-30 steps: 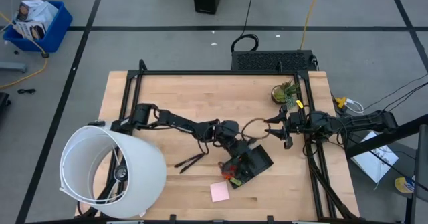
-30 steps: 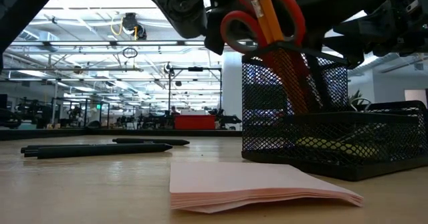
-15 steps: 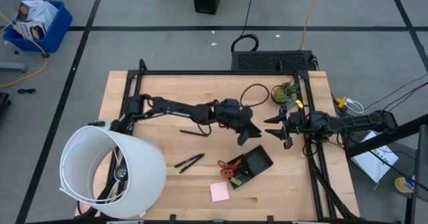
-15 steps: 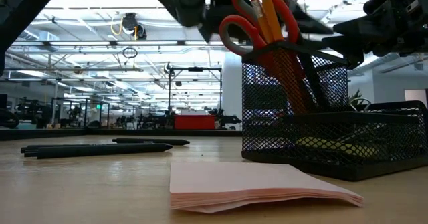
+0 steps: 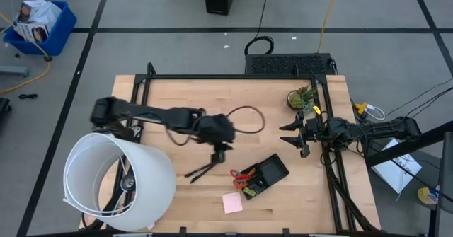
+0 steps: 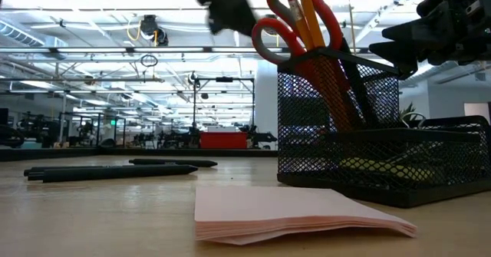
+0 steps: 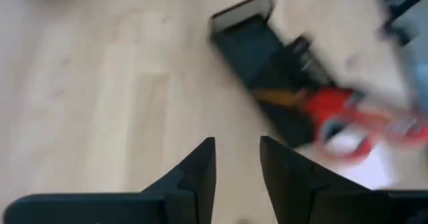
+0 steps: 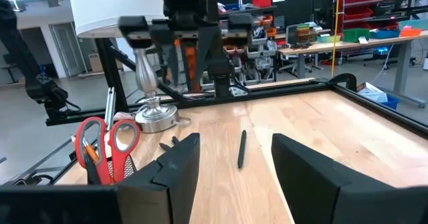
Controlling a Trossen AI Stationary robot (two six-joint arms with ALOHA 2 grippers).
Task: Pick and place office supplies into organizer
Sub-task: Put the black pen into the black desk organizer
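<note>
The black mesh organizer point(image 5: 267, 173) sits near the table's front right. Red-handled scissors point(image 6: 295, 27) and an orange pencil point(image 6: 311, 15) stand upright in its cup. A pink sticky-note pad point(image 5: 232, 203) lies flat on the table just in front of it. Two black pens point(image 5: 202, 171) lie on the wood to the organizer's left, and another pen point(image 8: 242, 148) lies farther back. My left gripper point(image 5: 219, 154) hangs open above the table between the pens and the organizer, slanting down, with nothing between its fingers point(image 7: 200, 174). My right gripper point(image 5: 290, 134) waits open at the right, pointing level.
A large white lampshade point(image 5: 117, 180) on its lamp stand fills the near left corner. A small potted plant point(image 5: 301, 95) stands at the far right. A black metal frame point(image 5: 226, 77) runs along the table's edges. Bare wood lies across the far middle.
My left gripper has risen from over the organizer, swung first toward the far edge, then toward the table's left, and tipped from pointing steeply down to a slant. Its fingers keep the same gap. The scissors and pencil stay standing in the cup.
</note>
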